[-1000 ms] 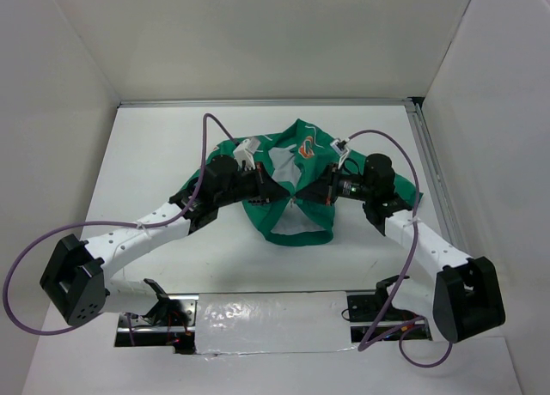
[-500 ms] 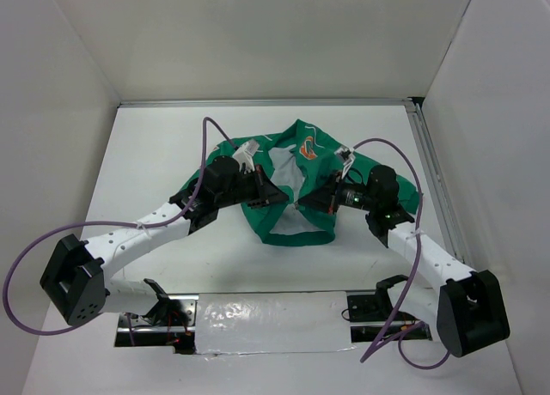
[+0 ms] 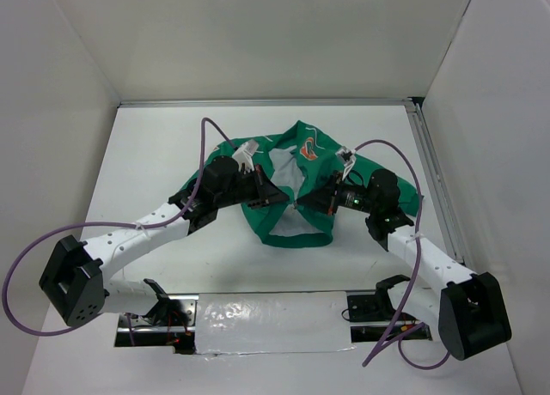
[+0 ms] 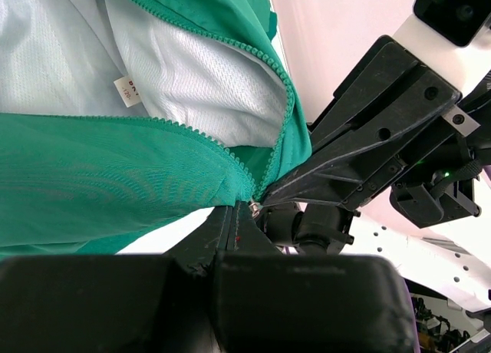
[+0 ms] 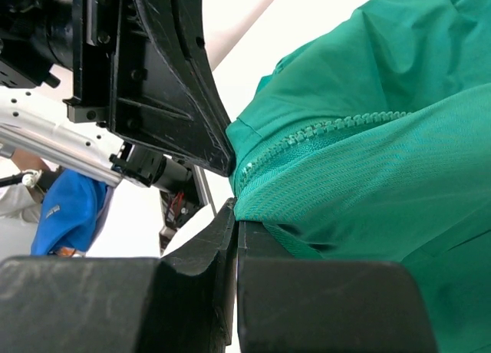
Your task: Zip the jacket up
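the jacket [image 3: 262,216] is lying crumpled on the white table [image 3: 155,154], mid-field and a bit toward the far side; the front is facing up and gaping open, with white mesh lining [image 4: 207,92] and a small label [image 4: 126,90] showing; the orange-and-white letter patch [image 3: 307,148] is sitting on the far part of the chest; both arms are reaching in from either side and meeting nose to nose at the lower front, just above the hem; left gripper [image 4: 234,226] is holding its fingers pressed together, tips pinching the green fabric beside the small metal slider [image 4: 252,208] at the bottom of the zipper [image 4: 192,130]; right gripper [image 5: 234,215] is clamping flat on the slider at the zipper base, no gap between its fingers; the two grippers are sitting just beside each other, nearly touching; zipper teeth are running apart in a V above the slider, so the front is reading as undone; sleeves are hiding under the arms, layout not readable
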You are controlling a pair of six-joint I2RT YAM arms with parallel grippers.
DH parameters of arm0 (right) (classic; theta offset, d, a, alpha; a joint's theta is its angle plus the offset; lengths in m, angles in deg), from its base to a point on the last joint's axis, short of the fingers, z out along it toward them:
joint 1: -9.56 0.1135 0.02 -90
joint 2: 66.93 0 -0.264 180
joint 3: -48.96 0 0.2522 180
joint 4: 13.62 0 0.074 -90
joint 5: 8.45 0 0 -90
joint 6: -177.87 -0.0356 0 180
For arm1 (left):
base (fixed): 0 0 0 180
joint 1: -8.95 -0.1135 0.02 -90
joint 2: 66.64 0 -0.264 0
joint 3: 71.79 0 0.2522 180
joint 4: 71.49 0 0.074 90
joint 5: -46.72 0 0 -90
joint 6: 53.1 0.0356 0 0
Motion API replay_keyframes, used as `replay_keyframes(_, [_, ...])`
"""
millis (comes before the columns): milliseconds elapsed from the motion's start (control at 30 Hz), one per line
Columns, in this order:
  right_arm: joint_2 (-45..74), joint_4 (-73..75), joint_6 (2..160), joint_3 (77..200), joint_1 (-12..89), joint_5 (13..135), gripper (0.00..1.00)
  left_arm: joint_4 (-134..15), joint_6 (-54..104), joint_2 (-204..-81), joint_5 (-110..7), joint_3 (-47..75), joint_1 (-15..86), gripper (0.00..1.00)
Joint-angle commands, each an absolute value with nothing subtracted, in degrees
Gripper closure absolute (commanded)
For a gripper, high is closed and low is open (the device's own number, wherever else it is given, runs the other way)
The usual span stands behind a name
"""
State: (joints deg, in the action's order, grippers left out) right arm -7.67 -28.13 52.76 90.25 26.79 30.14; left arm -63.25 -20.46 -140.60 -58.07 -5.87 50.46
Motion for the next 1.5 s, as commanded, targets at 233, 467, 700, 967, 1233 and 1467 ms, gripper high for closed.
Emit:
replay_keyframes(233, [-9.3, -34.9, 51.3, 90.2, 27.7, 31.6, 1.0, -65.7, -21.5, -138.6, -59.6, -4.3, 50.8, 1.0])
replay_keyframes(467, [-9.7, -36.9, 50.3, 88.8, 27.6, 33.0, 1.0, -66.4, -22.1, -138.4, -61.1, -4.9, 50.7, 1.0])
replay_keyframes(700, [-11.9, -37.9, 49.3, 87.6, 27.6, 36.0, 1.0, -67.2, -22.0, -138.3, -62.5, -5.4, 50.8, 1.0])
replay_keyframes(967, [-12.6, -23.2, 56.6, 90.6, 29.7, 34.4, 1.0, -68.4, -21.9, -140.1, -63.0, -4.0, 50.8, 1.0])
replay_keyframes(1233, [-15.4, -16.5, 58.4, 93.1, 30.6, 35.6, 0.96, -68.7, -22.2, -143.1, -64.1, -2.0, 50.8, 1.0])
replay_keyframes(1467, [-13.9, -11.7, 59.8, 95.8, 30.6, 34.5, 0.87, -69.2, -21.3, -143.0, -63.2, -1.7, 50.8, 1.0])
